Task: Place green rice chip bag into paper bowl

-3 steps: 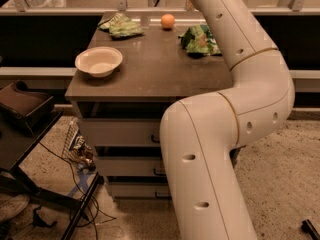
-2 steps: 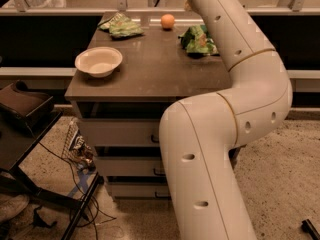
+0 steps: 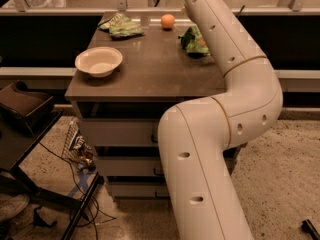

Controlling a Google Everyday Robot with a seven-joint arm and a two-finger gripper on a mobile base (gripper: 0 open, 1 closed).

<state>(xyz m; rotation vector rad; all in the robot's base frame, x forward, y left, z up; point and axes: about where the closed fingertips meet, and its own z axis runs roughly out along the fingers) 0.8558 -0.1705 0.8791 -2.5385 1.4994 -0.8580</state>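
Note:
The green rice chip bag [image 3: 192,40] lies at the right rear of the brown tabletop [image 3: 150,69], and my white arm [image 3: 235,69] hides its right side. The paper bowl [image 3: 98,61] stands upright and empty near the table's front left edge, well apart from the bag. My arm rises from the lower middle, bends at the right, and runs up past the bag and out of the top of the frame. The gripper is behind my arm and out of view.
A paler, mottled green bag [image 3: 120,27] lies at the rear left, with an orange fruit [image 3: 168,21] at the rear middle. The table has drawers below. A dark stand [image 3: 30,129], cables and a wire basket [image 3: 77,146] are on the floor at the left.
The upper part of my arm has swung slightly to the left over the rear of the table. The bag, bowl and fruit have not moved.

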